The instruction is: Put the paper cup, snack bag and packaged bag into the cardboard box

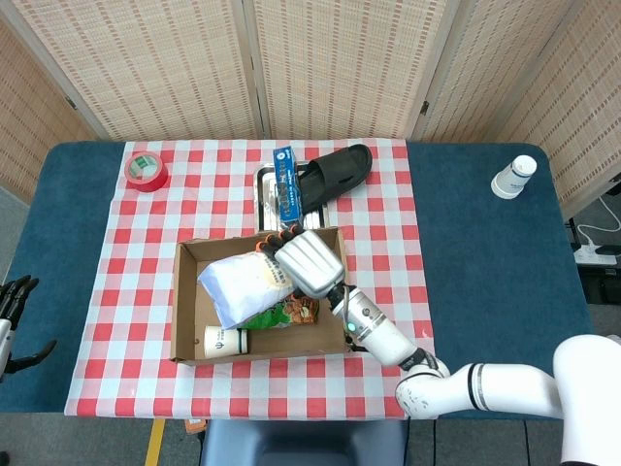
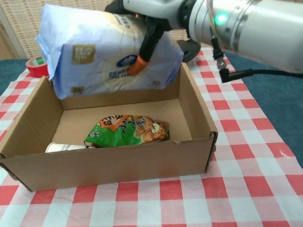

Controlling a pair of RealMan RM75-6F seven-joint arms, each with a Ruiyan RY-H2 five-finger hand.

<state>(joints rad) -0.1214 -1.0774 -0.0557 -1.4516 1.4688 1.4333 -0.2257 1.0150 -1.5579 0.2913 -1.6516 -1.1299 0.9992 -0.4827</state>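
Observation:
My right hand (image 1: 304,258) (image 2: 147,12) grips the white and blue packaged bag (image 1: 240,283) (image 2: 106,52) and holds it in the air above the open cardboard box (image 1: 187,301) (image 2: 106,162). Inside the box lie the green and orange snack bag (image 1: 291,311) (image 2: 128,130) and the paper cup (image 1: 224,340) (image 2: 65,147) on its side at the front left corner. My left hand (image 1: 12,309) hangs at the far left edge of the head view, off the table, holding nothing, fingers apart.
Behind the box sit a metal tray (image 1: 265,184) with a blue packet (image 1: 285,183) and a black slipper (image 1: 338,171). A red tape roll (image 1: 146,170) (image 2: 41,65) lies at the back left. Another white cup (image 1: 512,177) stands at the back right on the blue cloth.

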